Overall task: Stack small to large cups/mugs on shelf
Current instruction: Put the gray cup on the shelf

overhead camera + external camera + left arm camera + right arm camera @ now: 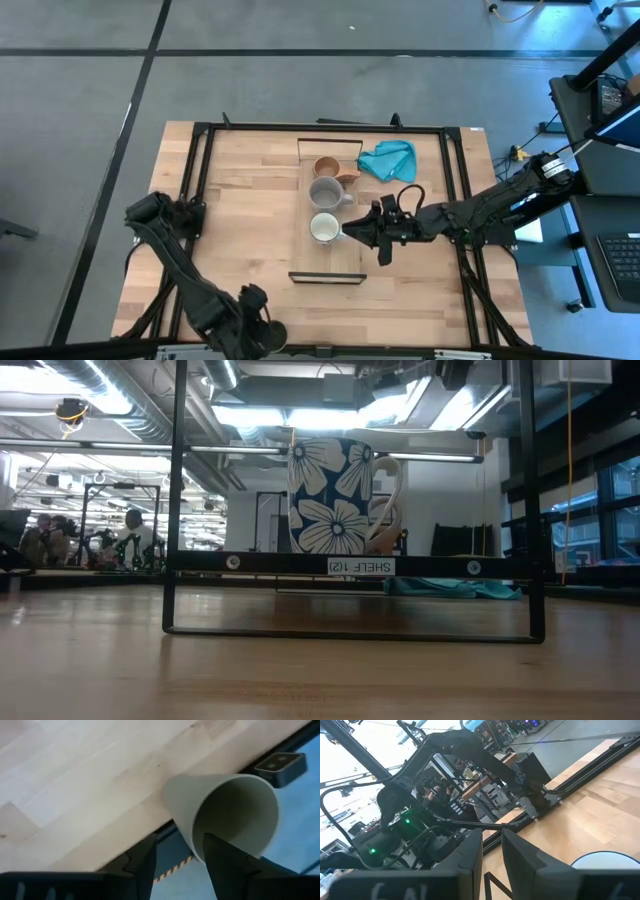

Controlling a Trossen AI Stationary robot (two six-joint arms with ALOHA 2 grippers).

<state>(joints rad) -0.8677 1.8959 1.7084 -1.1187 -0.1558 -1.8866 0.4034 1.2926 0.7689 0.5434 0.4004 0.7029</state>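
Observation:
On the shelf (pixel 335 262) three cups stand in a row on their bases: a tan wooden cup (pixel 327 167) farthest, a grey mug (pixel 325 192), then a white-inside mug (pixel 324 228), blue with white flowers in the low view (pixel 335 495). My right gripper (pixel 492 855) hovers level beside that mug's handle side, its fingers a little apart with nothing between them. At the table's near edge my left gripper (pixel 180 865) is part open above a pale olive cup (pixel 225 815). My left gripper does not yet pinch the olive cup's wall at the rim (pixel 192 845). Neither finger (pixel 227 865) is inside the mouth. The cup stands on the table, its mouth toward the wrist camera, at the table's near edge.
A teal cloth (pixel 388 158) lies on the table, right of the shelf's far end. A black metal frame (pixel 200 160) runs round the tabletop. The shelf's black front bracket (pixel 350 565) carries a label. People sit in the room behind (pixel 130 535).

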